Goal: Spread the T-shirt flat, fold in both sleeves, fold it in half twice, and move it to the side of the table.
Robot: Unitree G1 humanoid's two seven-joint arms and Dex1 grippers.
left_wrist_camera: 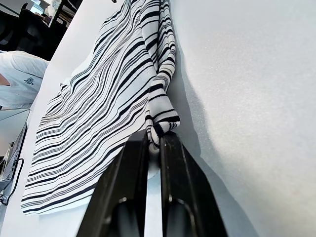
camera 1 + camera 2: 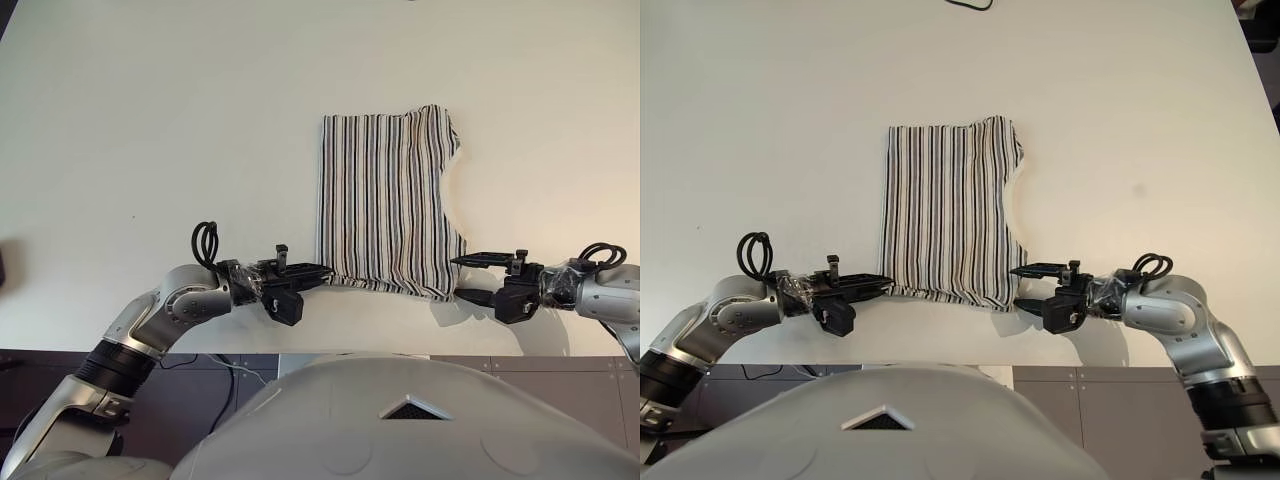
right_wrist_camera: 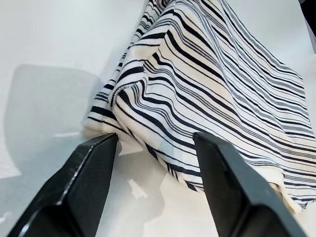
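Observation:
The black-and-white striped T-shirt (image 2: 385, 200) lies folded into a tall rectangle on the white table (image 2: 150, 120), with a curved neckline edge on its right side. My left gripper (image 2: 322, 270) sits at the shirt's near left corner. In the left wrist view its fingers (image 1: 175, 163) are shut on that bunched corner (image 1: 160, 121). My right gripper (image 2: 457, 277) is at the near right corner, open. In the right wrist view its two fingers (image 3: 94, 163) straddle the shirt's corner (image 3: 123, 108) without closing on it.
The table's front edge (image 2: 330, 352) runs just nearer me than both grippers. A black cable (image 2: 970, 4) lies at the far edge. Bare tabletop extends left, right and beyond the shirt.

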